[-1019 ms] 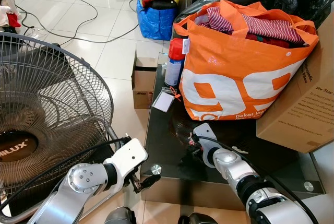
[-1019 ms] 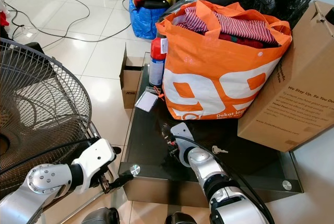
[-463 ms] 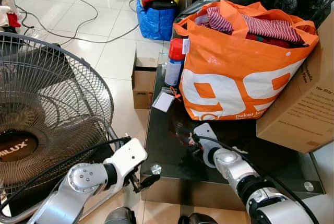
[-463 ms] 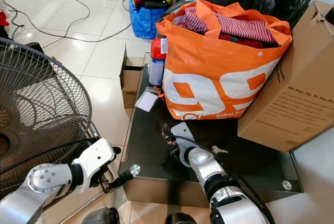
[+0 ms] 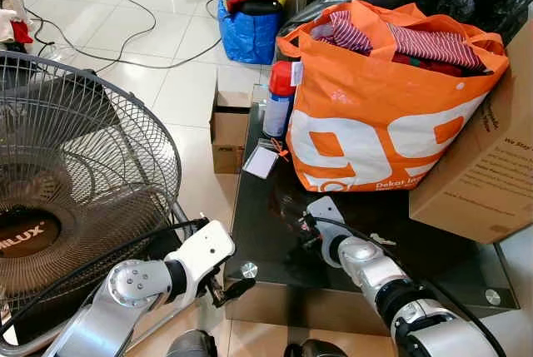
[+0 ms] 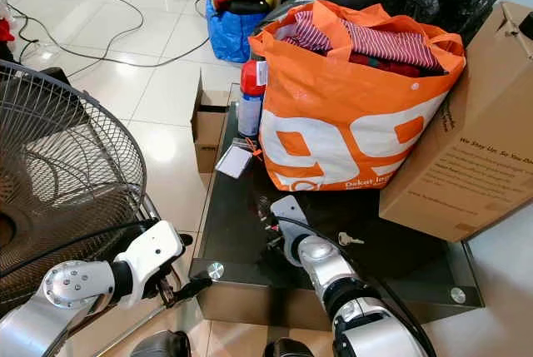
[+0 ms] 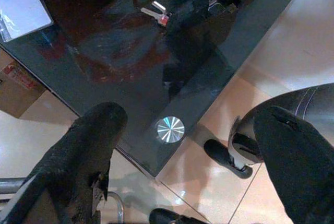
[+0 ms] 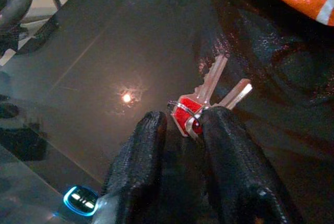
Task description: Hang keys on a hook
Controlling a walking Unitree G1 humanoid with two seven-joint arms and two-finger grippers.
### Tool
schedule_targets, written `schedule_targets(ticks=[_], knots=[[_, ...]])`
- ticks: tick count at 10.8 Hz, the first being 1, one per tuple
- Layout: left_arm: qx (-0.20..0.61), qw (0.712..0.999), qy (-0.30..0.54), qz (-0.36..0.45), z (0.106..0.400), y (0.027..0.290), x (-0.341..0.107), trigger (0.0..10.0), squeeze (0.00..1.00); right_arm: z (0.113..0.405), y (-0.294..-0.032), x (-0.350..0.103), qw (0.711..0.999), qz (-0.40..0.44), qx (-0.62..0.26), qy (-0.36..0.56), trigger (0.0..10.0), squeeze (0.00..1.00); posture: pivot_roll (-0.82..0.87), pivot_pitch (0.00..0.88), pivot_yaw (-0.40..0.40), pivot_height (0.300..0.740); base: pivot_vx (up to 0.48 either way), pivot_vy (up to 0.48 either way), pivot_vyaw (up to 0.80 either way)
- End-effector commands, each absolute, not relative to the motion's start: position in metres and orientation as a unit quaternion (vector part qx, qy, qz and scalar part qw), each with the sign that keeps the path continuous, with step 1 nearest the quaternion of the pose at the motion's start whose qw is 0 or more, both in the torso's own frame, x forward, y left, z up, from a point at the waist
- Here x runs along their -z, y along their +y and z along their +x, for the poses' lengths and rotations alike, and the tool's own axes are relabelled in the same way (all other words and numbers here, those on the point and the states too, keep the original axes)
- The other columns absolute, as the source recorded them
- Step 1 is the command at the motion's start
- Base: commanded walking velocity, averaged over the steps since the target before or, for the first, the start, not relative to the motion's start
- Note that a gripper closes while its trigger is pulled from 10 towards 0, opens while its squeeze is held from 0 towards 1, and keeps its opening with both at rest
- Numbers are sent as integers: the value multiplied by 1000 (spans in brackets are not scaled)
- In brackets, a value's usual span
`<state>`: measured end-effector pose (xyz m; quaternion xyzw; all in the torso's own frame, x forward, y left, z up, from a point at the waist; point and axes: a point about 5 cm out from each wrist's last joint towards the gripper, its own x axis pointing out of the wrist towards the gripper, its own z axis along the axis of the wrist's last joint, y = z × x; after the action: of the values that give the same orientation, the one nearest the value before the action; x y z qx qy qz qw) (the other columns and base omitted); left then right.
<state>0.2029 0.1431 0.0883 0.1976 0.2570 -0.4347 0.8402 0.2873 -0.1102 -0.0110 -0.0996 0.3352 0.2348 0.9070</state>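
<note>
- Step in hand: picking up; right tool (image 8: 180, 130) is down on the desk (image 5: 266, 240), fingers closing around the keys (image 8: 201, 106) at its tips, grip apparently not yet firm.
- Left tool (image 7: 182, 145) hangs spread wide off the desk edge.
- Next: clench, lift, find a hook.

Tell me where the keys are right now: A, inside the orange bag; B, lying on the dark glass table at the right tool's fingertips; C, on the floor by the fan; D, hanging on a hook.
B: the keys lie on the glass table between the right tool's fingertips.
</note>
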Motion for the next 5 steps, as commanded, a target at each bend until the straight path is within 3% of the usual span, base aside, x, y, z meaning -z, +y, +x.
schedule_targets(ticks=[1,2,3,4,5], knots=[[441,836,257,201,202,140,-88,10000,0,285,-113,13,907,-100,-231,338,3569,0,-43,101,-82,740,0,0,0],[441,836,257,201,201,140,-88,10000,0,284,-113,14,907,-100,-232,338,3255,0,-43,101,-82,740,0,0,0],[441,836,257,201,201,141,-88,10000,0,284,-113,14,906,-100,-233,338,1882,0,-42,102,-83,740,0,0,0],[441,836,258,201,201,141,-88,10000,0,284,-113,14,906,-100,-233,338,1216,0,-41,103,-84,740,0,0,0],[441,836,258,201,202,141,-88,10000,0,284,-114,13,906,-101,-233,338,941,0,-43,103,-83,740,0,0,0]])
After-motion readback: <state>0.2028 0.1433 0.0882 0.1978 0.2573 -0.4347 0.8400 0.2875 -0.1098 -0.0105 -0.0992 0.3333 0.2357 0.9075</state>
